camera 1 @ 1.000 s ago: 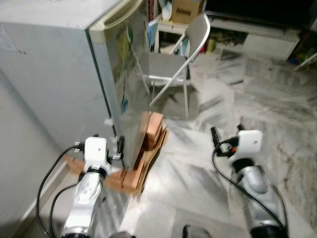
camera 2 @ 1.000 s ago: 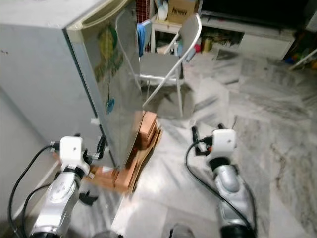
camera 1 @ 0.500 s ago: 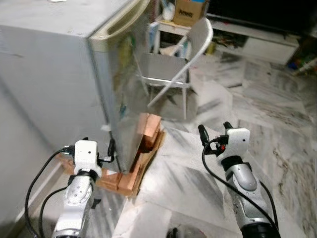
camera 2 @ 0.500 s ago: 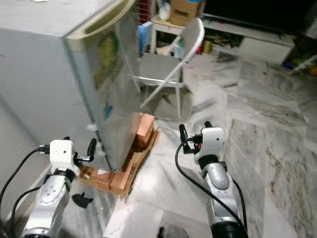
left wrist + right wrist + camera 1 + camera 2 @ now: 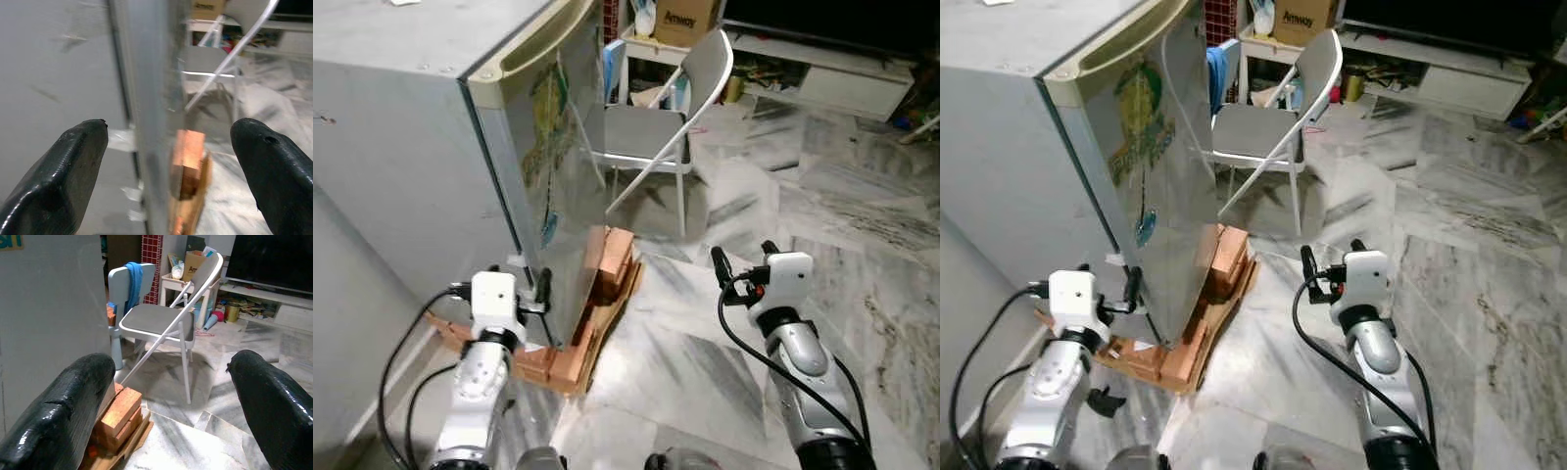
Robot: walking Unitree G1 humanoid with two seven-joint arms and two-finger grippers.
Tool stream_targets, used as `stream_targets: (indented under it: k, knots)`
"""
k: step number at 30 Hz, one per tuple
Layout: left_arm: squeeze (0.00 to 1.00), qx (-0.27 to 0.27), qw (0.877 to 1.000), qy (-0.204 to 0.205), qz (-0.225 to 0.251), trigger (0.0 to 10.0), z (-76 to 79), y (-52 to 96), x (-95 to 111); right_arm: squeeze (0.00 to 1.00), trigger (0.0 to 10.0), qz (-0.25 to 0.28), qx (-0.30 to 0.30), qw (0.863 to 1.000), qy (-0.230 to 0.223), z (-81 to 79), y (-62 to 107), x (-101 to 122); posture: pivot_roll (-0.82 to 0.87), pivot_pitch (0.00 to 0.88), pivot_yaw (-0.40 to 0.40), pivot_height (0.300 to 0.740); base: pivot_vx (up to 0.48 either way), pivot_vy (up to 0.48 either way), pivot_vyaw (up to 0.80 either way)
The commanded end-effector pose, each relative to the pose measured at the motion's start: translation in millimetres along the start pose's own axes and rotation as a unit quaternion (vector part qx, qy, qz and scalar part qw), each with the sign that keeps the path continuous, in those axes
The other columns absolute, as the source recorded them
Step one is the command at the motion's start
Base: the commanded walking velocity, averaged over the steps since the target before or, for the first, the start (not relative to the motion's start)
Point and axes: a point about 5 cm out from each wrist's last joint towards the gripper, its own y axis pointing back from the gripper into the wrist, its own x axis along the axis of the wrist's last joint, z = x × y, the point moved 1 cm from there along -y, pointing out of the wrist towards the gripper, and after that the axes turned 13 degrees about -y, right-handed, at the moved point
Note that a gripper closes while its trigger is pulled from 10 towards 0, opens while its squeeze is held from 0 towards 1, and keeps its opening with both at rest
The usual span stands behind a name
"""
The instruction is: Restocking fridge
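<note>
**Left jaws face the fridge door's edge**

Eye views: the fridge (image 5: pixel 431 147) stands on bricks (image 5: pixel 607 264), door shut, its upright edge just ahead of the left gripper (image 5: pixel 521 286); the right gripper (image 5: pixel 744 262) hangs well apart.

Left wrist view: jaws open, door edge (image 5: pixel 146 122) ahead of them.

Right wrist view: jaws open, facing a chair (image 5: pixel 161 323).

Evenly lit, floor glare, left wrist blurred

Head cams look down-fwd at fridge (image 5: pixel 460 147); wrist cams close, low, both share bricks (image 5: pixel 120 411), chair (image 5: pixel 161 323).
</note>
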Motion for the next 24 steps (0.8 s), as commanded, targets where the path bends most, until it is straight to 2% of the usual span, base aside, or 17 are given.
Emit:
stream_targets:
  k: [1, 3, 15, 18, 24]
  knots:
    - [0.00, 0.006, 1.000, -0.004, 0.001, 10.0, -2.9, 2.2, 0.3, 0.00, 10.0, 0.002, 0.004, 1.000, 0.012, -0.1, 1.6, 1.2, 0.02, 0.026, -0.027, 0.740, 0.000, 0.000, 0.00]
    - [0.00, 0.008, 1.000, -0.005, 0.000, 10.0, -4.0, 3.5, -0.6, 0.00, 10.0, -0.003, 0.000, 1.000, -0.003, 0.4, 2.3, -0.6, 0.03, 0.027, -0.028, 0.740, 0.000, 0.000, 0.00]
    - [0.00, 0.012, 1.000, -0.005, 0.001, 10.0, -5.5, 2.6, -0.4, 0.00, 10.0, -0.009, -0.005, 1.000, -0.015, -2.5, -1.0, -2.5, 0.03, 0.022, -0.026, 0.740, 0.000, 0.000, 0.00]
    - [0.00, 0.011, 1.000, -0.006, 0.002, 10.0, -5.5, 1.9, 0.0, 0.00, 10.0, -0.020, -0.013, 1.000, 0.012, -0.6, -1.4, -4.2, 0.02, 0.018, -0.026, 0.740, 0.000, 0.000, 0.00]
    - [0.00, 0.011, 1.000, -0.006, 0.002, 10.0, -5.5, 1.9, 0.0, 0.00, 10.0, -0.020, -0.013, 1.000, 0.012, -0.6, -1.4, -4.2, 0.02, 0.018, -0.026, 0.740, 0.000, 0.000, 0.00]
